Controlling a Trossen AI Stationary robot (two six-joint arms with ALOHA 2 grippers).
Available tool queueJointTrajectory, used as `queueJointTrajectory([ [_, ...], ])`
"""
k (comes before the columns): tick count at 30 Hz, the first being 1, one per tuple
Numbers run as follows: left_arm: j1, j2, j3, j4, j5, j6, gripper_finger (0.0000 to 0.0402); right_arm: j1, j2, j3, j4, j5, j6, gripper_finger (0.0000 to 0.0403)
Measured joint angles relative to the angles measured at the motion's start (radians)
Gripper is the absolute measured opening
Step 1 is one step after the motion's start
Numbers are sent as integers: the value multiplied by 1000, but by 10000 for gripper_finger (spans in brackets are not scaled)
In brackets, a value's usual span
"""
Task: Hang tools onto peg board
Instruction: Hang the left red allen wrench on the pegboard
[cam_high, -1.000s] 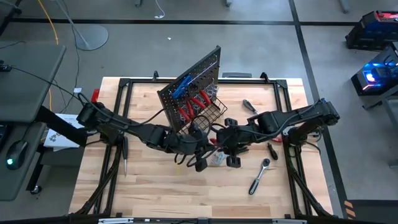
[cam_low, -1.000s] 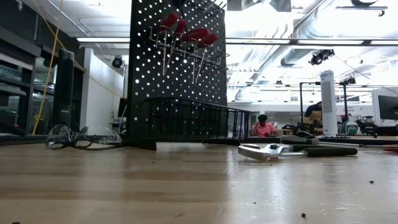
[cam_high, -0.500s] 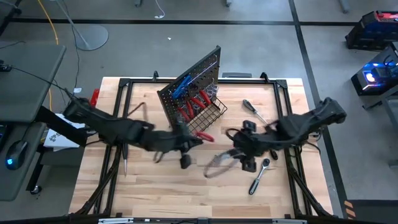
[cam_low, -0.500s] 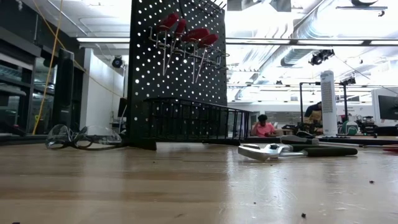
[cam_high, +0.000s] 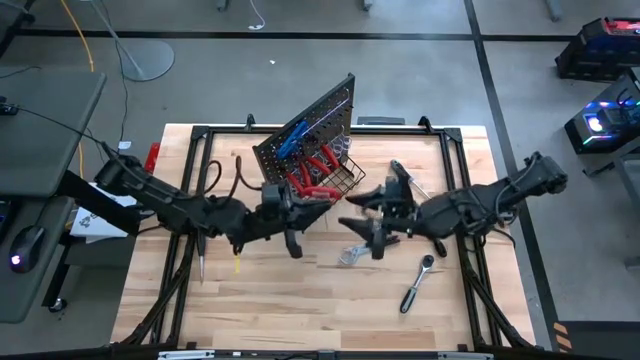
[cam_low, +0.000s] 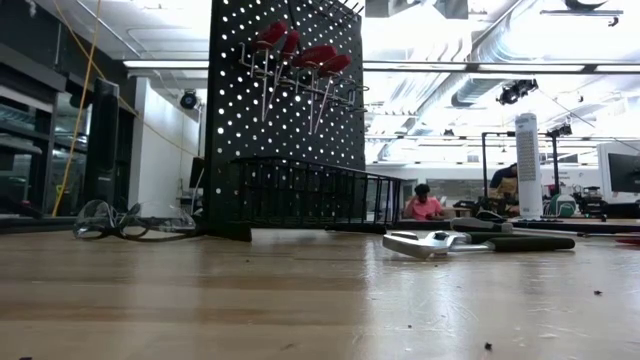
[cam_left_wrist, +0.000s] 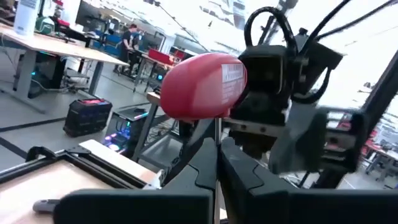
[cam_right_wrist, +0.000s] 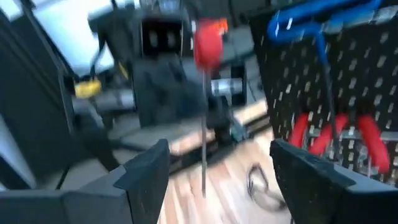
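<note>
Closest in, the left wrist view shows the left gripper with its two dark fingers pressed together on the thin steel shank of a red-handled screwdriver, the fat red handle standing up above the clamp and the shank running straight down between the fingers, so the tool's long axis lies across the gripper's own reach. From above, that gripper sits just in front of the peg board, at the open corner of its wire basket, and is the nearer arm to the hooks; the board lies beyond and slightly to the left of the held tool. The likely next move is to hand the screwdriver over to the right gripper, which calls for keeping the shank upright. The right gripper hovers a little further right over the bare table, its fingers spread wide with nothing between them; its wrist camera looks across at the screwdriver and the blue T-key on the board. Past it, a chrome ratchet and a black-handled screwdriver lie unhung on the wood
</note>
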Motion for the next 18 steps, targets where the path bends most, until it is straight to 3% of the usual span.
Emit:
queueJointTrajectory([
  [3, 2, 2, 10, -6, 13, 25, 0, -27, -2, -1, 69, -3, -15, 264],
  [8, 21, 3, 13, -7, 19, 53, 0, -76, 0, -1, 165, -103, -38, 264],
  [18, 48, 42, 13, -1, 74, 26, 0, -128, 5, -2, 200, -187, -56, 264],
])
